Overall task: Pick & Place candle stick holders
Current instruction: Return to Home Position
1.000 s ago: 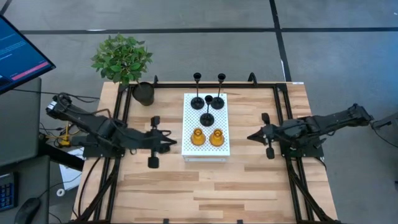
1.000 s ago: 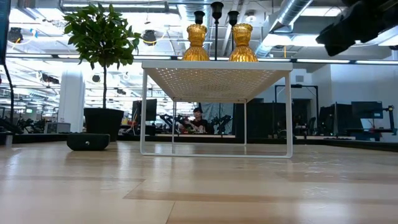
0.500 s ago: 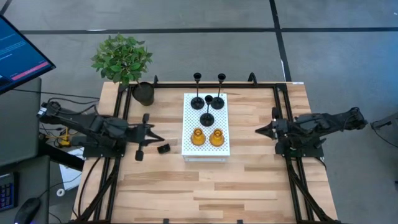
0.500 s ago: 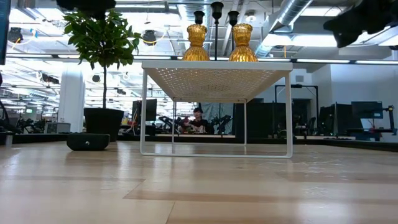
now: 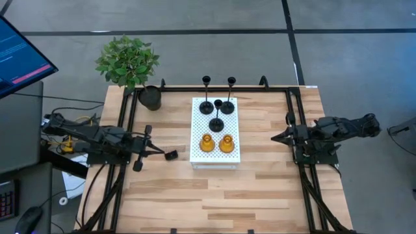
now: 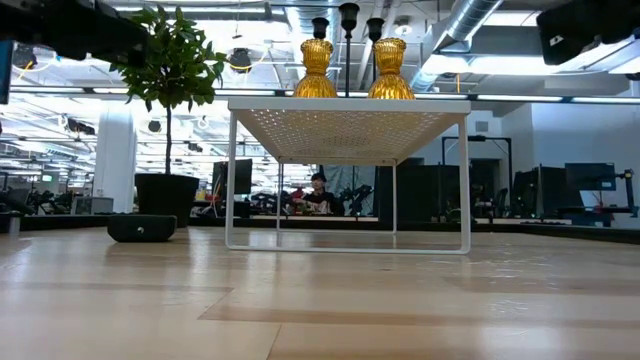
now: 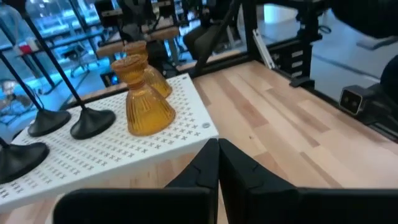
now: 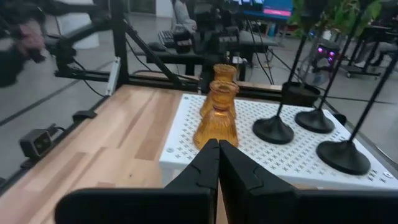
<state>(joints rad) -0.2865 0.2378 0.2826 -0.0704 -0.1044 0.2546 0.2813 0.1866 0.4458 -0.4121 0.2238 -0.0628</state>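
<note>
1. A white perforated shelf point(image 5: 216, 156) stands at the centre of the wooden tabletop point(image 5: 260, 195), with five pieces upright on its top.
2. Two amber glass holders point(image 5: 207, 143) sit side by side along the shelf's lower edge in the high view. Their narrow necks rise above flared bases.
3. Three tall black holders point(image 5: 216, 125), thin-stemmed on round bases, stand above the amber pair. Two are at the shelf's upper edge and one is mid-shelf.
4. A squat black holder point(image 5: 171, 155) rests on the bare tabletop just left of the shelf and clear of it.
5. The left hand point(image 5: 160, 153) hangs above the tabletop at centre left of the high view. Its tip is near the squat piece and aimed at the shelf. Its own wrist view shows the two dark fingers pressed together with nothing between them.
6. The right hand point(image 5: 274, 137) hangs at centre right, well apart from the shelf and pointing toward it. Its fingers are likewise closed and empty.
7. A black plant pot point(image 5: 150, 97) with a leafy plant occupies the tabletop's upper left corner.
8. A monitor point(image 5: 19, 55) shows at the frame's left edge.
9. In the low view, a person point(image 6: 318, 192) sits far off in the room, seen beneath the shelf.
</note>
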